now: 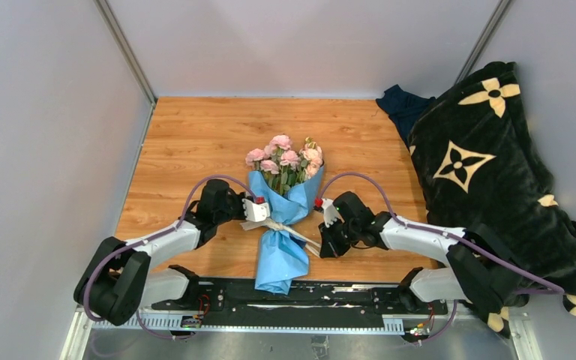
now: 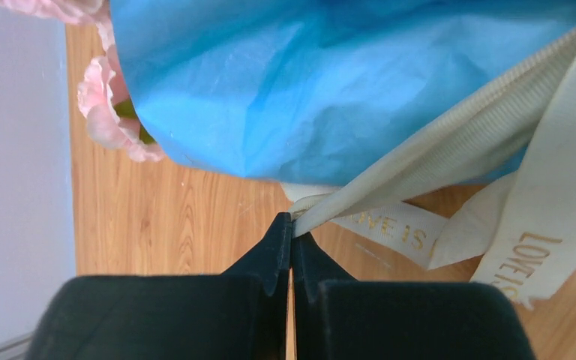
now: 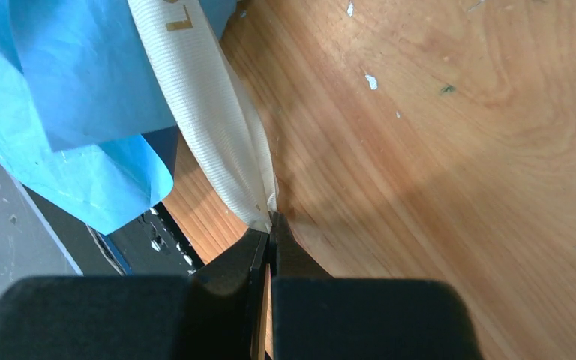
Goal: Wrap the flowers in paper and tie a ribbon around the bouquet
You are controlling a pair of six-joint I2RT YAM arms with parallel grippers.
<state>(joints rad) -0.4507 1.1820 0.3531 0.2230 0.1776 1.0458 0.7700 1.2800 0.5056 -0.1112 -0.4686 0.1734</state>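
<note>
The bouquet lies in the middle of the wooden table [image 1: 195, 142]. Its pink flowers [image 1: 285, 156] point to the far side and the light blue paper [image 1: 280, 251] tapers toward the arms. A cream ribbon [image 1: 292, 231] crosses the paper's narrow waist. My left gripper [image 1: 268, 220] sits at the bouquet's left side, shut on one ribbon strand [image 2: 450, 142] right at its fingertips [image 2: 283, 240]. Blue paper [image 2: 330, 82] and a pink flower [image 2: 101, 105] fill the left wrist view above. My right gripper [image 1: 321, 246] is at the bouquet's right, shut on the other ribbon end [image 3: 210, 112] beside the paper [image 3: 67, 82].
A black blanket with cream flower shapes [image 1: 495, 172] is heaped along the table's right side, with a dark blue cloth [image 1: 401, 105] behind it. Grey walls close in the left, back and right. The black mounting rail [image 1: 300, 296] runs along the near edge under the paper's tail.
</note>
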